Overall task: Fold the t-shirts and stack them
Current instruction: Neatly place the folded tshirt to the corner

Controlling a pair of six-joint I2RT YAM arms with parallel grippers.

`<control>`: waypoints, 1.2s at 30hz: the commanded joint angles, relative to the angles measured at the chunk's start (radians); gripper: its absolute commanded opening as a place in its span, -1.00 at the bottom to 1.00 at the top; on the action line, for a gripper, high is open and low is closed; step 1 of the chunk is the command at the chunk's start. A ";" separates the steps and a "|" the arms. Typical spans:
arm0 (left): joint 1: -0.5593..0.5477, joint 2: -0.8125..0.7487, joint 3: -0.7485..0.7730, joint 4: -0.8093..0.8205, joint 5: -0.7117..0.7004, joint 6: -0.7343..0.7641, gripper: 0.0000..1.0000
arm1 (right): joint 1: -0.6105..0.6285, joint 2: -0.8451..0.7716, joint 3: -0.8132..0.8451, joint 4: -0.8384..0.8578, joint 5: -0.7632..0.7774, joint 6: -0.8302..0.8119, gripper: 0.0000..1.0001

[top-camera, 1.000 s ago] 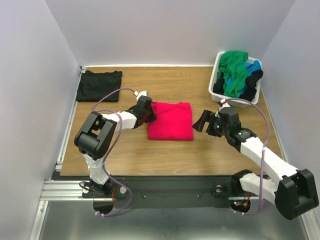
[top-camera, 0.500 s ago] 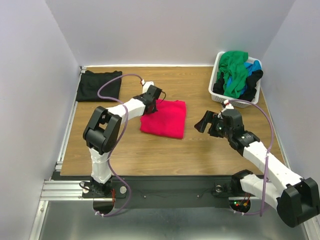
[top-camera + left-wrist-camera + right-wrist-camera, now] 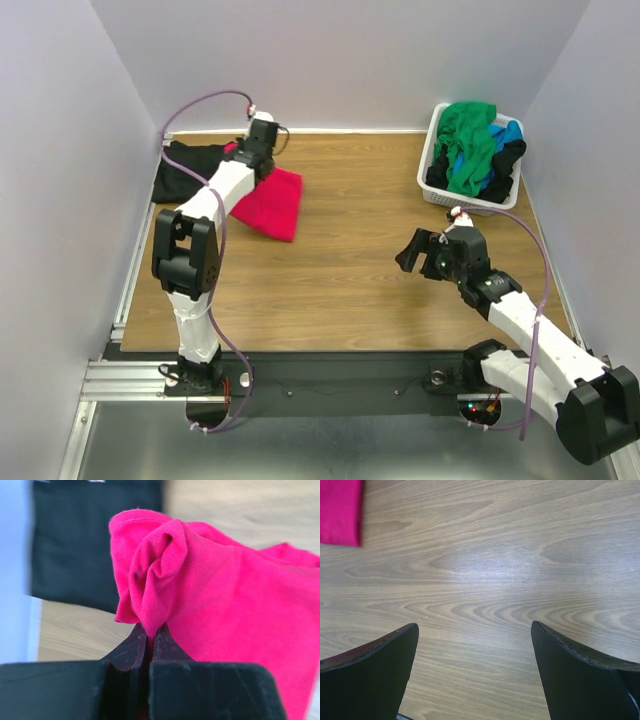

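The folded pinkish-red t-shirt (image 3: 272,203) lies at the back left of the table, its left edge at the folded black t-shirt (image 3: 190,170). My left gripper (image 3: 250,160) is shut on a bunched edge of the red shirt (image 3: 200,595), with the black shirt (image 3: 90,545) right behind it. My right gripper (image 3: 410,252) is open and empty over bare wood right of centre; a corner of the red shirt (image 3: 340,512) shows far off in its view. Green (image 3: 470,140), blue and black shirts sit in the basket.
The white laundry basket (image 3: 437,195) stands at the back right corner. Grey walls close in the table at the back and both sides. A metal rail runs along the left edge (image 3: 135,270).
My left gripper has dragged the red shirt from the table's middle to the back left, up against the black shirt. My right gripper has drawn back slightly toward the front.
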 commanded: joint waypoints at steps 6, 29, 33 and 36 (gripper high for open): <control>0.169 0.046 0.269 0.029 0.030 0.240 -1.00 | 0.001 -0.050 -0.007 0.015 0.081 -0.029 1.00; 0.213 0.123 0.567 -0.014 0.142 0.300 -1.00 | 0.001 -0.046 -0.011 0.012 0.123 -0.029 1.00; 0.229 0.141 0.561 -0.020 0.152 0.286 -1.00 | 0.001 -0.043 -0.010 0.012 0.130 -0.029 1.00; 0.239 0.161 0.564 -0.016 0.148 0.277 -1.00 | 0.001 -0.040 -0.007 0.012 0.134 -0.030 1.00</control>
